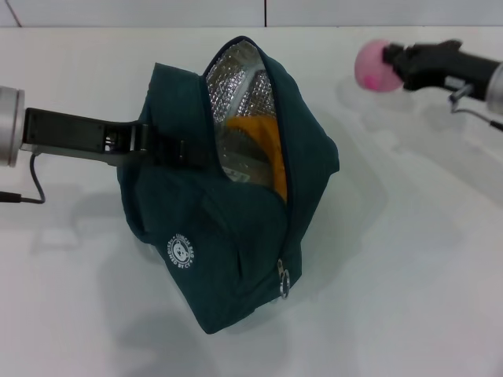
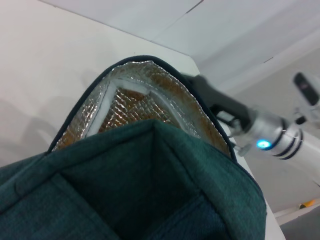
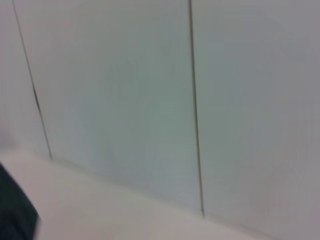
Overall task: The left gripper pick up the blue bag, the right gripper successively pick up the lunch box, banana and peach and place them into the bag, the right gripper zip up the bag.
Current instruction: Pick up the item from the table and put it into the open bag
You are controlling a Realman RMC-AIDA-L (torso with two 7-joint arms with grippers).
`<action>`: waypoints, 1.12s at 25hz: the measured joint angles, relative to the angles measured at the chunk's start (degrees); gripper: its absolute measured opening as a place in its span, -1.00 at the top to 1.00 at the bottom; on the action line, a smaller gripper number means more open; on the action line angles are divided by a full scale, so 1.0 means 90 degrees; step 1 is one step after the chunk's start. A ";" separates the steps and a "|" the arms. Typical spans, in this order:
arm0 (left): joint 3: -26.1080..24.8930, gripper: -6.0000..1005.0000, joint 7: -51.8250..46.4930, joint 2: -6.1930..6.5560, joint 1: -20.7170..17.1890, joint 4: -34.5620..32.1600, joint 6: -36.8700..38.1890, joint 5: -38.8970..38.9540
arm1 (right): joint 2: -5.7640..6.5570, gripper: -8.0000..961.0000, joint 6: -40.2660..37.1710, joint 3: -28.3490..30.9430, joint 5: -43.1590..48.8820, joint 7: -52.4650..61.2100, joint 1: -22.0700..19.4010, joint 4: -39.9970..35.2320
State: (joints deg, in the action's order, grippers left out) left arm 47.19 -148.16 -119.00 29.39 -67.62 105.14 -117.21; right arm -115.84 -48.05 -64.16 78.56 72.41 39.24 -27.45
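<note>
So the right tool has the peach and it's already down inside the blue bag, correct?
Not quite. The right tool does hold the peach, but the head view shows it off to the bag's right, above the table, not inside. The blue bag, held by the left tool, shows only something orange inside.

White table [image 1: 409, 298] before a pale panelled wall [image 3: 125, 90].

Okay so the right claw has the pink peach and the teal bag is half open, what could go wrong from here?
Three risks stand out.

1. The opening of the dark teal-blue fabric bag is a narrow slanted slit, so the round pink peach could catch on the edge and roll off across the white table.
2. The yellow-orange banana sits right in the mouth and may block the peach.
3. The black left gripper holds only the bag's side, so a push from the black right gripper may make the bag sag or twist.
</note>
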 joint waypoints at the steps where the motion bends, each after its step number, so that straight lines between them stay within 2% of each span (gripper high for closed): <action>1: -0.0004 0.91 0.0000 0.0000 -0.0010 0.0000 0.0003 0.0000 | 0.0011 0.92 -0.0245 0.0009 -0.0154 0.0000 -0.0159 -0.0215; 7: -0.0009 0.91 -0.0011 0.0009 -0.0033 -0.0007 0.0038 0.0008 | 0.0041 0.93 -0.1654 0.0010 -0.0961 0.0007 -0.0778 -0.1195; 14: -0.0009 0.91 -0.0012 0.0019 -0.0011 -0.0016 0.0057 0.0009 | 0.0049 0.93 -0.3140 -0.0023 -0.1497 0.0240 -0.0651 -0.1390; 23: -0.0019 0.91 0.0000 -0.0020 0.0045 -0.0016 0.0056 0.0014 | -0.0023 0.93 -0.3308 -0.1008 -0.1505 0.0392 -0.0087 -0.1211; 28: -0.0019 0.91 0.0002 -0.0025 0.0046 -0.0017 0.0043 0.0017 | -0.0037 0.86 -0.3194 -0.1489 -0.1649 0.0401 0.0239 -0.0742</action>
State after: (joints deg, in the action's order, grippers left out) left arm 47.02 -148.14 -119.22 29.80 -67.77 105.52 -117.06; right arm -116.17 -76.79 -77.56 63.72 76.02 41.39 -34.13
